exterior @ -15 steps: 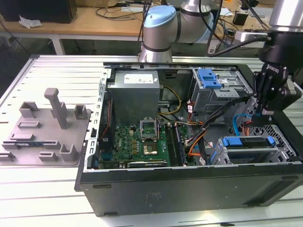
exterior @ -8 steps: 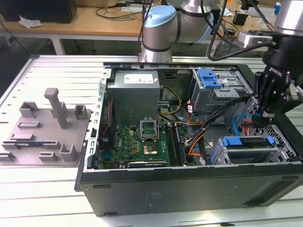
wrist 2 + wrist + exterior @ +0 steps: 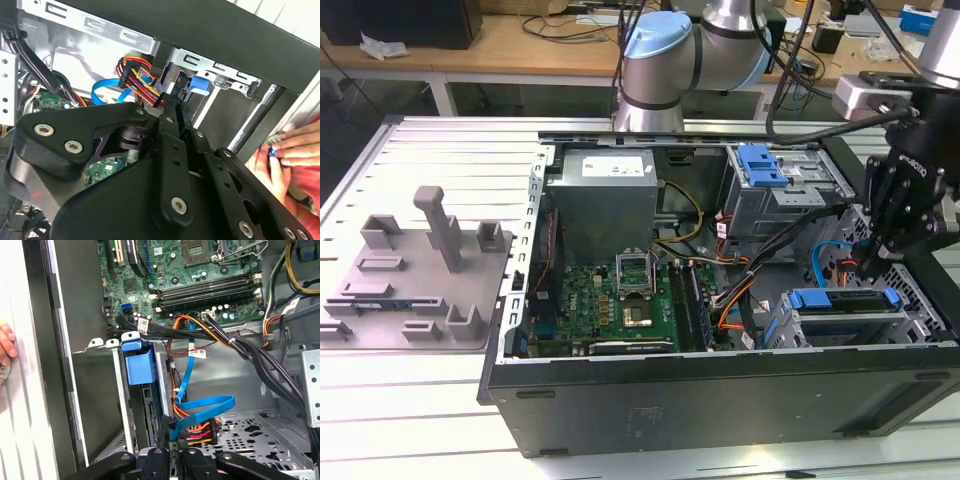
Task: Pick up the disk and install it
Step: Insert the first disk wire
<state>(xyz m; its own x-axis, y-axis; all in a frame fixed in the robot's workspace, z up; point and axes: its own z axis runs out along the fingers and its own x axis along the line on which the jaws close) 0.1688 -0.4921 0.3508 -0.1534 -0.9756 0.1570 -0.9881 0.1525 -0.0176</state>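
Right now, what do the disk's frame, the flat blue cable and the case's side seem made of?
Disk's frame: blue plastic, smooth, moulded look. Flat blue cable: flexible plastic sheath, it bends glossily. Case's side: probably painted sheet metal, matte black, flat.

The disk [image 3: 844, 299], a flat rectangular hard drive with a blue plastic carrier frame round its edges, is seated inside the grey metal drive cage [image 3: 776, 330]. The cage stands in the corner of the open black computer case [image 3: 720, 400], on the exterior view's right. The long blue edge of the frame faces the open side of the case. In the first wrist view the disk [image 3: 138, 365] appears edge-on between the cage walls.
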